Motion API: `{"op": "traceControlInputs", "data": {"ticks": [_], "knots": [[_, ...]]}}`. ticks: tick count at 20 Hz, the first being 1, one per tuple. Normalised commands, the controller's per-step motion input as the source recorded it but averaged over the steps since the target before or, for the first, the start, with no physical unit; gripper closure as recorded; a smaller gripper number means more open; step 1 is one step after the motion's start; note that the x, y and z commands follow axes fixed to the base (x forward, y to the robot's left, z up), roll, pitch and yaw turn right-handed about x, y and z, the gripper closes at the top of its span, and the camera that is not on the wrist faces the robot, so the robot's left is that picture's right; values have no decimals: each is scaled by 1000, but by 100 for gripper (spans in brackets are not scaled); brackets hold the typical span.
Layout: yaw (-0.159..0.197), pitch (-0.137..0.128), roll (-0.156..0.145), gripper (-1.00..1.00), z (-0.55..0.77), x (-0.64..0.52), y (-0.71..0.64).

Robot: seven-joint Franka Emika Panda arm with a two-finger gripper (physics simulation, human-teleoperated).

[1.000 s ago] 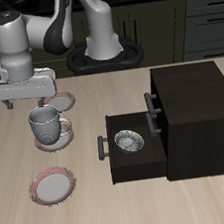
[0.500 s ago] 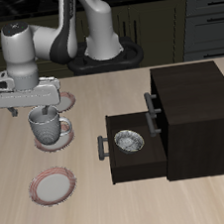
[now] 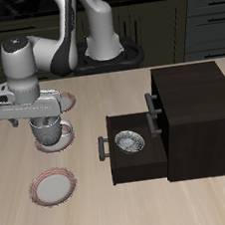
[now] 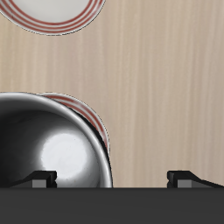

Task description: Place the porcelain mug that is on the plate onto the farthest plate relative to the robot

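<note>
Gripper (image 3: 45, 121) open over the mug (image 3: 53, 133) on its plate (image 3: 39, 145), jaws astride the rim, and closing off-centre could tip it before the near plate (image 3: 52, 187).

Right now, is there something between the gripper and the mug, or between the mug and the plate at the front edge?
Nothing visible. The gripper hangs directly over the porcelain mug, and bare table separates the mug from the farthest plate.
</note>
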Motion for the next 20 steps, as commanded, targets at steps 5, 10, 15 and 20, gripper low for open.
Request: {"op": "traceControlInputs", "data": {"ticks": [5,10,15,20], "knots": [[-50,67,9,100,-302,118,-12],[-5,7,6,100,-7,1,17],[-25,5,12,100,53,55,15],[-27,12,7,100,46,58,47]]}}
